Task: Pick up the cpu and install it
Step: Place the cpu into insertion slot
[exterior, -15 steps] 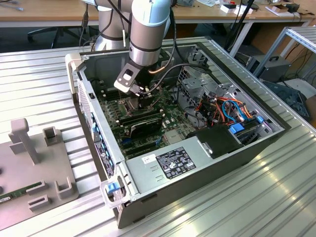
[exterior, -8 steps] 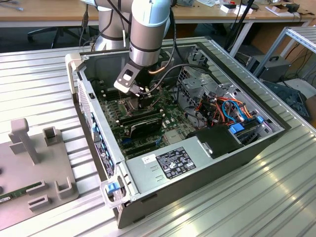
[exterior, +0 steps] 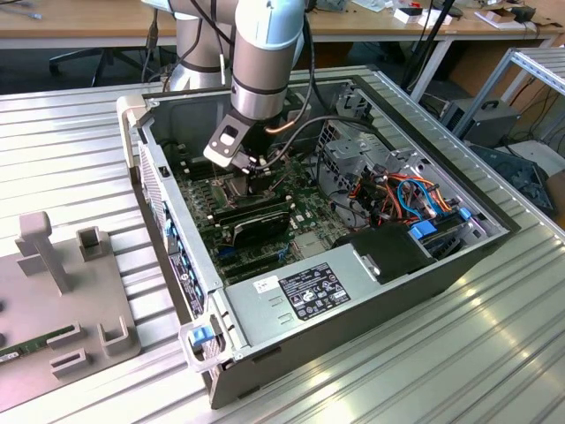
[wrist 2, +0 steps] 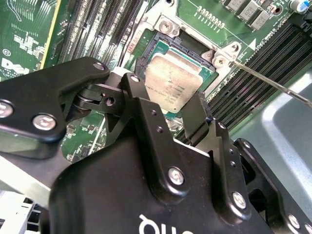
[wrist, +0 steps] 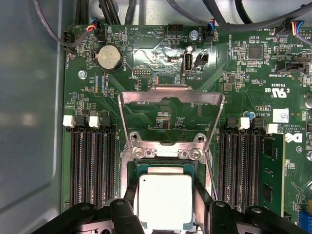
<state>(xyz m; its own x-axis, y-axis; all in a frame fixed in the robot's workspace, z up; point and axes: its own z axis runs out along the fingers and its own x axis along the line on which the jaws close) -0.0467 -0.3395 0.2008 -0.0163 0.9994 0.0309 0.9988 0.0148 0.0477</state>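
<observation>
The cpu (wrist: 165,202), a flat square chip with a dull silver face, lies level over the dark socket (wrist 2: 161,46) on the green motherboard. My gripper (wrist: 165,200) comes down over it, one black finger (wrist: 130,195) against each of two opposite sides, so it is shut on the chip. The second wrist view shows the cpu (wrist 2: 173,83) between the fingers (wrist 2: 197,114), inside the socket's outline. I cannot tell whether it rests in the socket or hangs just above. The socket's hinged metal frame (wrist: 170,97) stands folded open. In the exterior view, the gripper (exterior: 256,181) reaches down inside the open computer case (exterior: 353,291).
Rows of black memory slots (wrist: 92,161) flank the socket, with one green memory stick (wrist: 272,170) in the outer slot. A thin lever wire (wrist 2: 273,83) sticks out beside the socket. Cables (exterior: 397,194) and a drive cage fill the case's far side. A grey fixture (exterior: 62,291) stands at the exterior view's left.
</observation>
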